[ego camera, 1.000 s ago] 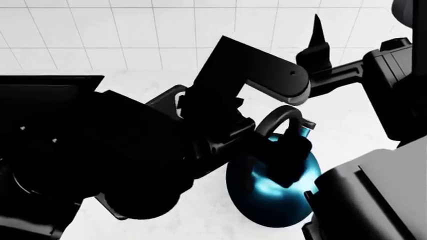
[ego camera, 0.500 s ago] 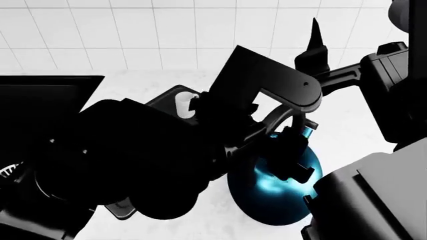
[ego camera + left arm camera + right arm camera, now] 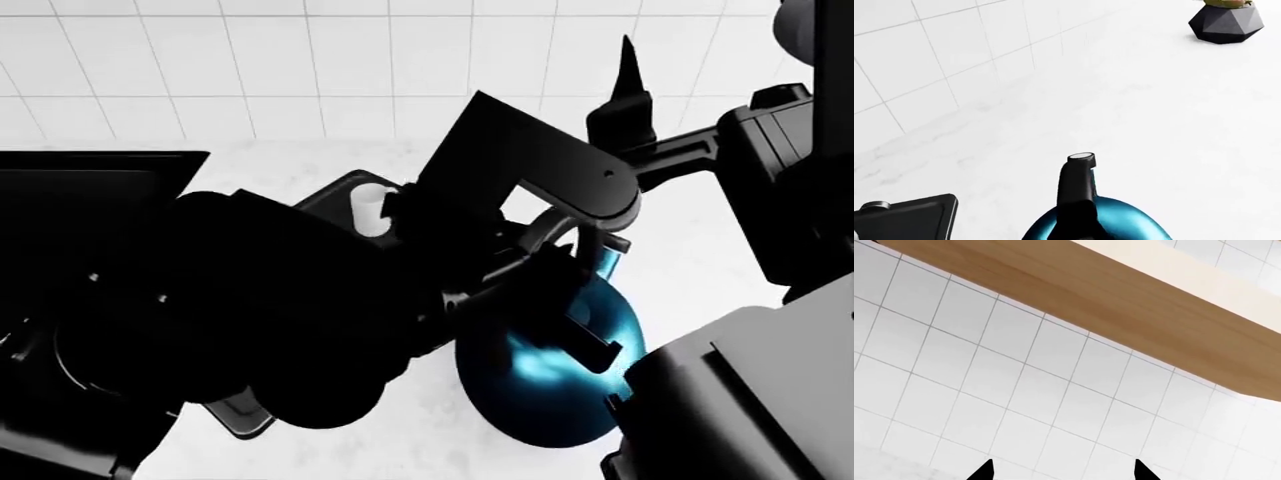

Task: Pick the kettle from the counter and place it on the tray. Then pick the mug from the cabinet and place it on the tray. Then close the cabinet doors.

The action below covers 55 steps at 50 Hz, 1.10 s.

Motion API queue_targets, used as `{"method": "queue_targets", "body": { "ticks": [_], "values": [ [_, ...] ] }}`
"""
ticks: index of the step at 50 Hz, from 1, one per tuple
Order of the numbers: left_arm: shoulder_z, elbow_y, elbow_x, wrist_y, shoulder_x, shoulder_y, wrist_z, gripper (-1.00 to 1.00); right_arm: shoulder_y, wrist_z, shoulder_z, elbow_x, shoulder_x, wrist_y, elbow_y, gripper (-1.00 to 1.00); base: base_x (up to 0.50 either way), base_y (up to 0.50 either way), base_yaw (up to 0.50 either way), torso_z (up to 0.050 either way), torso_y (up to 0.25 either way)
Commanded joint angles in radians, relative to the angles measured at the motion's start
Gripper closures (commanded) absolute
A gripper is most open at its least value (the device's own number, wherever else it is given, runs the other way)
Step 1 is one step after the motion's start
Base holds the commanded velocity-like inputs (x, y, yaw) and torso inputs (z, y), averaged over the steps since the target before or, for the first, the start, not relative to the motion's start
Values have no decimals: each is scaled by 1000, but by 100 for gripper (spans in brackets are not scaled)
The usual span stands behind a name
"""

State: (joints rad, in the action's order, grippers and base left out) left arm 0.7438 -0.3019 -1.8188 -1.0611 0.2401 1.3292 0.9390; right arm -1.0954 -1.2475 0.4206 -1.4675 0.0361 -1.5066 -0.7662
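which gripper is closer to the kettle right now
Left. The left gripper is right at the kettle, over its handle. The right gripper is raised away from it, open and facing the tiled wall.

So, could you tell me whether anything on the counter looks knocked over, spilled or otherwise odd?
Nothing stands out. The kettle sits upright on the counter, with no spill showing around it. The dark faceted pot further along also stands upright. The arms hide much of the tray.
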Motion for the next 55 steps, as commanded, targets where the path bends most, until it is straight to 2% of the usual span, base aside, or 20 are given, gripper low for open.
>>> {"method": "queue_targets", "body": {
  "ticks": [1, 11, 28, 43, 55],
  "values": [
    [-8, 37, 8, -12, 54, 62, 51, 100, -4, 1, 4, -1, -2, -4, 0, -100, 0, 0, 0, 0, 0],
    [-37, 71, 29, -21, 121, 100, 13, 100, -14, 3, 11, 0, -5, -5, 4, -100, 0, 0, 0, 0, 0],
    [-88, 48, -118, -18, 181, 208, 95, 100, -16, 18, 18, 8, -4, -5, 4, -100, 0, 0, 0, 0, 0],
    [-152, 30, -208, -44, 348, 288, 130, 100, -5, 85, -2, 90, 0, 3, -6, -100, 0, 0, 0, 0, 1],
    [-199, -17, -270, -47, 487, 285, 156, 100, 12, 171, -10, 184, 2, 10, -11, -100, 0, 0, 0, 0, 1]
  ]
}}
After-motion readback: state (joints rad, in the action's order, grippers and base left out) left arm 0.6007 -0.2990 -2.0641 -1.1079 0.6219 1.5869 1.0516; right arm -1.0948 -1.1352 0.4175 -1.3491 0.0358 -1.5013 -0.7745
